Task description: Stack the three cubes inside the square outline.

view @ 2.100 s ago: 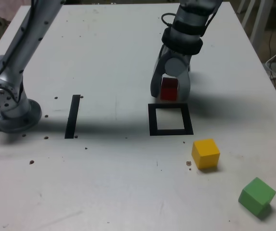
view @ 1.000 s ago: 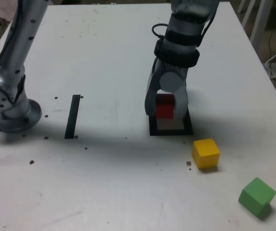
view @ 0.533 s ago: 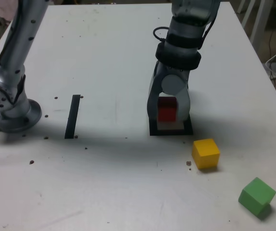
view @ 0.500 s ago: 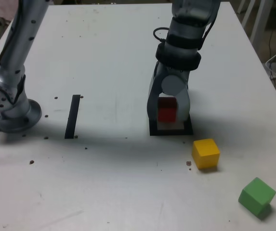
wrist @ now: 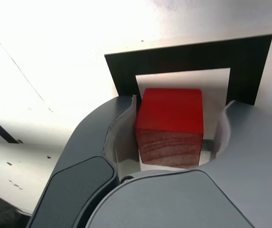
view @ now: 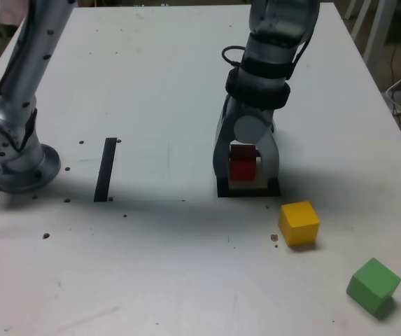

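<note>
The gripper (view: 245, 168) stands apart around the red block (wrist: 170, 111), which sits within the square outline (wrist: 190, 56). Caution: lifting crookedly may drag a finger against the block and shift it.

Cube (wrist: 170, 126) — inside square outline (wrist: 188, 54).

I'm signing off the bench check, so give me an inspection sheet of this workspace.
Surface: white table, dark specks and faint scratches.
Red cube: inside the square outline, between the fingers.
Yellow cube: on the table, outside the outline.
Green cube: on the table, beyond the yellow one toward the exterior view's lower right.
Clutter: nothing seen; a black tape strip is stuck down.
Gripper: open around the red cube, gaps at its sides.
Cables: black one along the arm; white one off the table's right edge in the exterior view.
Surroundings: dim, details unclear.
</note>
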